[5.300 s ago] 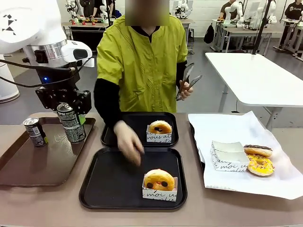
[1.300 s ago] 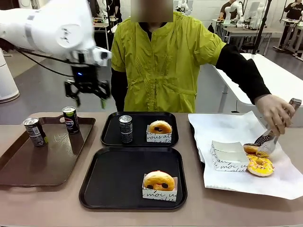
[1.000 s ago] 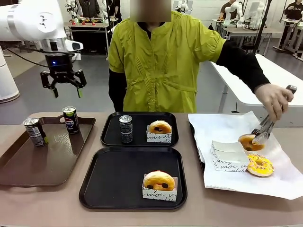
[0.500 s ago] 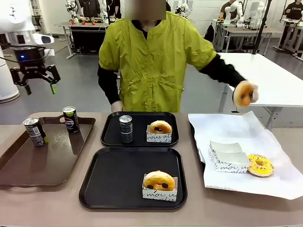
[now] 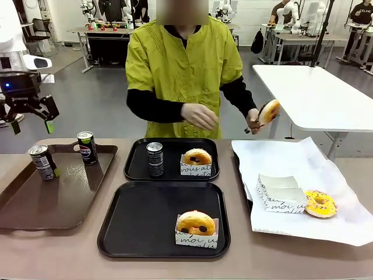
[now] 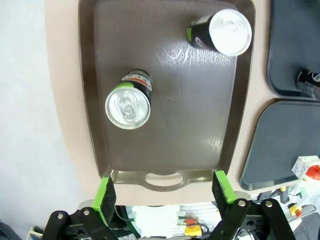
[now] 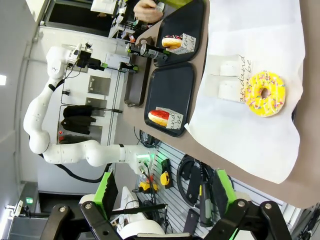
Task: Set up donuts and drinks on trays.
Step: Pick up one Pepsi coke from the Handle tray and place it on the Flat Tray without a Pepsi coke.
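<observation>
**Both robot hands spread and empty; one can and two donuts on the black trays**

The robot's left hand [image 5: 32, 124] hangs in the air with its two green-padded fingers spread wide, pinching nothing and touching nothing. It sits up and well to the left of the black rectangular plastic tray nearest the robot [image 5: 116, 233], above the large brown tray [image 5: 35, 204]. The robot's right hand [image 7: 165, 186] is just as wide apart and just as empty, well off to the right of that near black tray.

Toward the near black tray's front right corner lies a golden-orange ring donut with dark spots [image 5: 195, 221] in a white script-printed paper sleeve. Directly behind the near tray lies the matching second black tray [image 5: 137, 166]. It carries a slim dark drink can with a silver top [image 5: 154, 158], upright, and just to the can's right another sleeved golden donut [image 5: 196, 156].

On the brown tray to the left stand two more dark cans [image 5: 43, 161], apart from each other. To the right, a sheet of white paper [image 5: 291, 163] holds a yellow sprinkled donut [image 5: 320, 203] touching some empty white sleeves [image 5: 280, 195].

Across the desk [image 5: 58, 256], behind and to the right of the near tray, the person's raised hand [image 5: 253, 121] holds a glazed ring donut [image 5: 269, 111] in mid-air. I cannot tell what grips it.
</observation>
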### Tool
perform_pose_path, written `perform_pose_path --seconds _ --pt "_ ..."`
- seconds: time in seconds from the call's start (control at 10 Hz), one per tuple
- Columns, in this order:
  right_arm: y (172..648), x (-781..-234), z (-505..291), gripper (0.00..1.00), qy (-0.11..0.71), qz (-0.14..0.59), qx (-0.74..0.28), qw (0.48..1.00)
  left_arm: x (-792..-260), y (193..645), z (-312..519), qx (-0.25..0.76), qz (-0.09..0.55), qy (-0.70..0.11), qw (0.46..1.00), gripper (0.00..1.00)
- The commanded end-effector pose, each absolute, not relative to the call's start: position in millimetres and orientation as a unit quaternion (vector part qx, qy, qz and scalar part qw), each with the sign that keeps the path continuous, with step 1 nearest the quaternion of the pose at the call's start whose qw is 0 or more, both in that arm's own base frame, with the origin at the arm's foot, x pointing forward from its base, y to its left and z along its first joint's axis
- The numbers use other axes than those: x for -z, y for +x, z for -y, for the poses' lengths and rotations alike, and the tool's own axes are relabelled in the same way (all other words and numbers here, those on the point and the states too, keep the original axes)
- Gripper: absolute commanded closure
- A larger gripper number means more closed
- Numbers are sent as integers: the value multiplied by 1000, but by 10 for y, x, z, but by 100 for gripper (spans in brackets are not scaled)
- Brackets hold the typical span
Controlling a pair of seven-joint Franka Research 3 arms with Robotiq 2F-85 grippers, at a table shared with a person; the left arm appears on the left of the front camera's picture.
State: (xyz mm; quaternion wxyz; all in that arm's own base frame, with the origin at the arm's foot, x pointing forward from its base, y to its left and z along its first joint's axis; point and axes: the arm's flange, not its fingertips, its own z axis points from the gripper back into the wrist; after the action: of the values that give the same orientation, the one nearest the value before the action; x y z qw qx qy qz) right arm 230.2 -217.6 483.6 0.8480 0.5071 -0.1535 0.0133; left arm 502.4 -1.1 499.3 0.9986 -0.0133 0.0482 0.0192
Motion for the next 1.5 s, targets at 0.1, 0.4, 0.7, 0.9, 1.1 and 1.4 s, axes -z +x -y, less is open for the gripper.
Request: perform_pose_path --seconds 0.1,0.4,0.7,0.9,1.1,1.4 --pt "2300 -4842 2162 0 510 158 -15 845 -4911 4727 69 -52 49 -20 997 0" --pt "2300 -4842 2162 0 510 158 -15 845 -4960 4899 8 -20 -30 -13 999 0" --pt "2300 -4842 2162 0 510 158 -15 845 -4960 4899 8 -20 -30 -13 999 0" --pt "2300 -4842 2162 0 510 158 -15 845 -4896 4883 -149 -30 -17 -38 999 0" --pt "2300 -4842 2162 0 510 158 -15 845 -4789 4914 -349 -29 8 -50 998 0" --pt "2300 -4842 2162 0 510 158 -15 845 -4596 5039 -307 -3 37 -57 998 0"
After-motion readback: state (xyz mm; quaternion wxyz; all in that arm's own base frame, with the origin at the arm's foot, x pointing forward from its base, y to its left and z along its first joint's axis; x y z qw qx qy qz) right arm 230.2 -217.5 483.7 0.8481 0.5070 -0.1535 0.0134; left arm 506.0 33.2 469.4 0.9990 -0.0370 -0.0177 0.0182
